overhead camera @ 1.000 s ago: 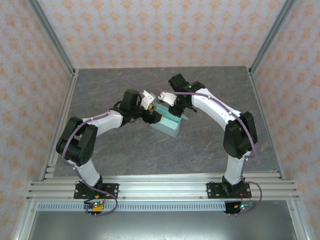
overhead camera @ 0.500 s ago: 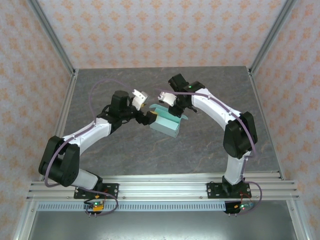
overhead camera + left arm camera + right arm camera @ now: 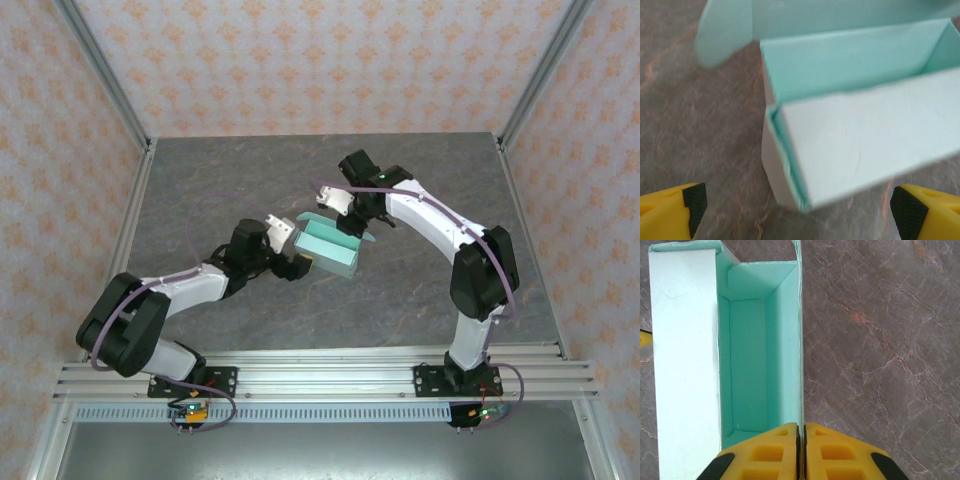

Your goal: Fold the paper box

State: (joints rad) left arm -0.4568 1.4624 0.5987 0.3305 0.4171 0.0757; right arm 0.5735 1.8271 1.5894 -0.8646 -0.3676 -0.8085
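Note:
The paper box (image 3: 330, 250) is a pale mint rectangular box with an open top, in the middle of the table. One lid flap (image 3: 865, 135) sticks out behind and another flap (image 3: 722, 30) sticks out at the right end. My right gripper (image 3: 347, 213) is shut on the box's far long wall (image 3: 801, 340), pinching its thin edge between the yellow fingers (image 3: 775, 455). The box's inside (image 3: 747, 360) shows to the left of those fingers. My left gripper (image 3: 292, 245) stands open just short of the box's left end, its fingertips (image 3: 670, 210) wide on both sides of the near corner, touching nothing.
The grey marbled tabletop (image 3: 250, 180) is bare all around the box. Metal frame posts (image 3: 120, 100) and patterned walls close in the left, right and back. An aluminium rail (image 3: 320, 380) carrying both arm bases runs along the near edge.
My left arm has drawn back toward the near left and its jaws have spread wider. The box has stayed nearly in place. The right gripper keeps its pinch in place.

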